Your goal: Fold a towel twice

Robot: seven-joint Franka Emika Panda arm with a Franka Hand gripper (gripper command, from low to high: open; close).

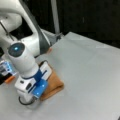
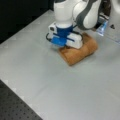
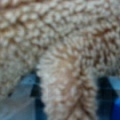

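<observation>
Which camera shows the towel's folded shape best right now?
A front view shows the towel best: a compact folded bundle on the table, the gripper over one end. In another front view the arm hides much of it. The wrist view shows close-up terry pile and the blue gripper fingers.

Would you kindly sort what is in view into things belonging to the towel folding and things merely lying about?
Job:
towel, already folded into a compact bundle
gripper, down on it, cloth between its fingers

Lying about:
orange item at a front view's left edge

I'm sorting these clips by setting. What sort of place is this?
Probably a robotics lab bench. In a front view, the gripper presses onto a folded orange-brown towel on a plain grey table, edged by a black perforated board; dark backdrop behind.
</observation>
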